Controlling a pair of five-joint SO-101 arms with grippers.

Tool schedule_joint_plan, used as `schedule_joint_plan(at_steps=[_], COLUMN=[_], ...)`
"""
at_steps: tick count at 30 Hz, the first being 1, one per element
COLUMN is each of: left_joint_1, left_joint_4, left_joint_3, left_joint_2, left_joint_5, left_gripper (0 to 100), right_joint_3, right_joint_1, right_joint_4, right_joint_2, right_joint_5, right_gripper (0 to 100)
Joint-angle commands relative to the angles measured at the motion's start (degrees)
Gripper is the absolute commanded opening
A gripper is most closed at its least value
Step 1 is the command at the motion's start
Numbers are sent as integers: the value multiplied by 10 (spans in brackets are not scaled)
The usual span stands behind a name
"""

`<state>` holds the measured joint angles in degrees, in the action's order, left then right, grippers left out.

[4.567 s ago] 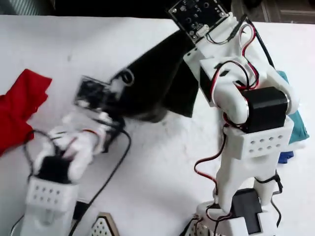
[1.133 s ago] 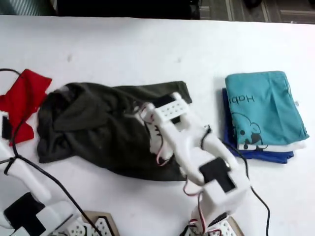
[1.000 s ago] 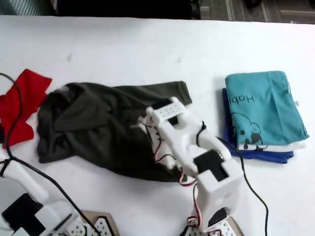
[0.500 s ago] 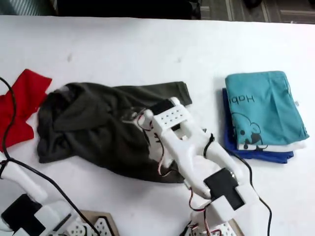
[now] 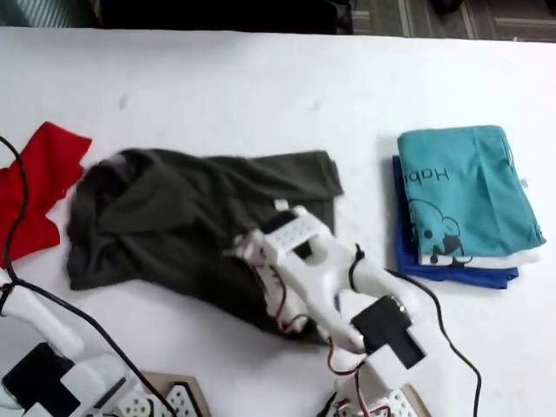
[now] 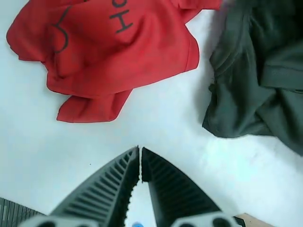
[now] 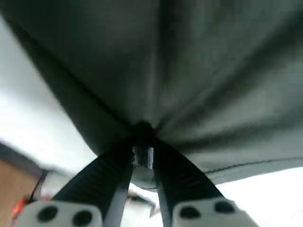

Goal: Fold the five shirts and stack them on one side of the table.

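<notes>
High view: the dark shirt [image 5: 174,208] lies on the white table [image 5: 261,78] as a broad, limp sheet of soft knit cloth. It is bunched into thick folds at one end and flatter at the other, where a straight hem shows. The right arm [image 5: 339,287], white plastic with black motors and thin red wires, lies across the near edge of the dark shirt.

The red shirt [image 5: 39,187] sits rumpled just beside the bunched end of the dark shirt. In the left wrist view a strip of bare table parts the red shirt [image 6: 118,47] from the dark shirt [image 6: 255,71].

Off the hem end of the dark shirt, near it but apart, stands the stack [image 5: 452,261] of neat rectangles. A teal shirt [image 5: 465,187] with a dark print is on top, with a thin white edge under it and blue at the bottom.

In the right wrist view the right gripper [image 7: 142,130] has its black jaws pinched tight on a tuck of the dark shirt [image 7: 213,71]. Taut creases fan out from the pinch.

In the left wrist view the left gripper [image 6: 140,150] has ribbed black jaws that meet at the tips with nothing between them. It hangs over bare table short of the dark shirt's bunched end.
</notes>
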<state>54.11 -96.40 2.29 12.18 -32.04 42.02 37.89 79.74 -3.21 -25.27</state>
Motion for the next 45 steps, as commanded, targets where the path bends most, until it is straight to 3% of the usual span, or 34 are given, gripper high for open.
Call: schedule_joint_plan(at_steps=[1, 6, 13, 18, 22, 27, 40, 45], left_joint_1=[1, 3, -12, -43, -45, -44, -29, -24], left_joint_4=[7, 19, 9, 3, 6, 2, 3, 4], left_joint_3=[-21, -19, -18, 43, 64, 66, 67, 67], left_joint_2=[1, 1, 0, 0, 0, 0, 0, 0], left_joint_5=[-4, -4, -11, -57, -61, -61, -62, -62], left_gripper=[35, 35, 50, 179, 199, 199, 199, 199], right_joint_3=[9, -54, -135, -180, -242, -385, -758, -804], right_joint_1=[13, 11, 0, -68, -138, -191, -253, -252], right_joint_4=[36, 34, 28, -91, -147, -60, 181, 183], right_joint_2=[73, 144, 135, 104, 40, -71, -348, -407], right_joint_5=[3, 2, 4, 3, 4, 4, 1, 1], right_gripper=[18, 18, 18, 18, 66, 254, 263, 264])
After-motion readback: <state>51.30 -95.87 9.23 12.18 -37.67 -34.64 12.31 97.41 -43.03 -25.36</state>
